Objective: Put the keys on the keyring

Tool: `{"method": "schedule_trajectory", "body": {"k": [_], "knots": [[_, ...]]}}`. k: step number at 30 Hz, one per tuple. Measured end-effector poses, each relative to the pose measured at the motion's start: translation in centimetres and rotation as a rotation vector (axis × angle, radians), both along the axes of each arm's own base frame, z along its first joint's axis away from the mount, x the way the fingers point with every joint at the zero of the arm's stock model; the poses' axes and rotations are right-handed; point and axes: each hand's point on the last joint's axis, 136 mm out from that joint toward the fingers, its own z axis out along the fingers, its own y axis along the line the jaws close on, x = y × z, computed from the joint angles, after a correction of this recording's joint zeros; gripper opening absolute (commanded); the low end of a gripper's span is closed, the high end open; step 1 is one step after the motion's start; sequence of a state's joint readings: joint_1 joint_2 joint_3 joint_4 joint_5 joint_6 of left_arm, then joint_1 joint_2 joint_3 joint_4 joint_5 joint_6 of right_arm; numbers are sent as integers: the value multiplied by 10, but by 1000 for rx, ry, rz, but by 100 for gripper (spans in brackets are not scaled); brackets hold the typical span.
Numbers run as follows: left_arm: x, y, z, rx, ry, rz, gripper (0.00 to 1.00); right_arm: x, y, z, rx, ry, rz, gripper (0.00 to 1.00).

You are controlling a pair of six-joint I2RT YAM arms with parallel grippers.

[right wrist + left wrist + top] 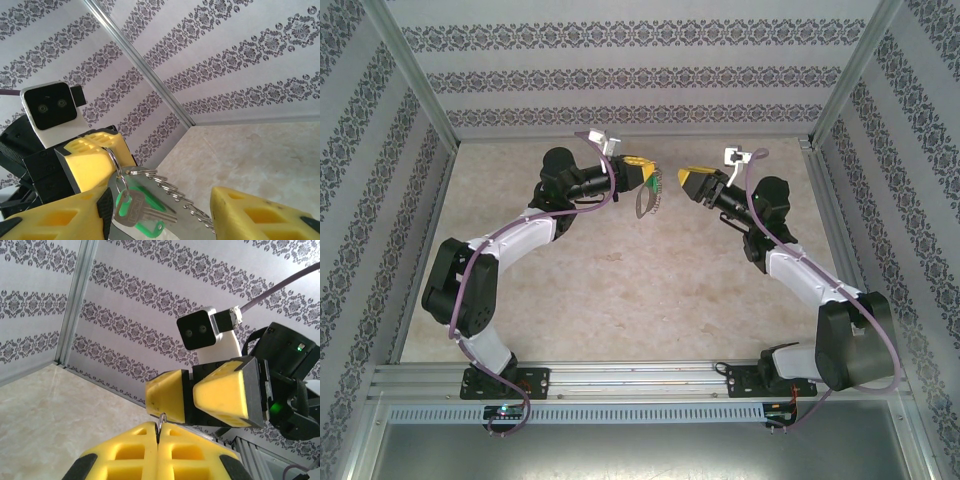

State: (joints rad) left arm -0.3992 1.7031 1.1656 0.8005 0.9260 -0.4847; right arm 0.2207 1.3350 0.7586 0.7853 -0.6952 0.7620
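Left tool (pixel 159 434): clamped on keyring (pixel 167 189), held above table (pixel 620 300). Keyring: probably light, thin stiff metal, free to swing; best taken at the rim. Key (pixel 136 214): tiny, green head, likely slippery blade, dangling in front of parted jaws of right tool (pixel 688 184). Obstruction: tools nearly nose to nose.
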Motion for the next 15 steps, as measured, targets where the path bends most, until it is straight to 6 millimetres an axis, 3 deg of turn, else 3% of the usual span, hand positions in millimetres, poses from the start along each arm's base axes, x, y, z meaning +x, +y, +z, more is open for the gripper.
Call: {"method": "schedule_trajectory", "body": {"k": [15], "knots": [[-1,1,4,-31,8,-2,0,8,12,-7,159,-1,119,52]]}}
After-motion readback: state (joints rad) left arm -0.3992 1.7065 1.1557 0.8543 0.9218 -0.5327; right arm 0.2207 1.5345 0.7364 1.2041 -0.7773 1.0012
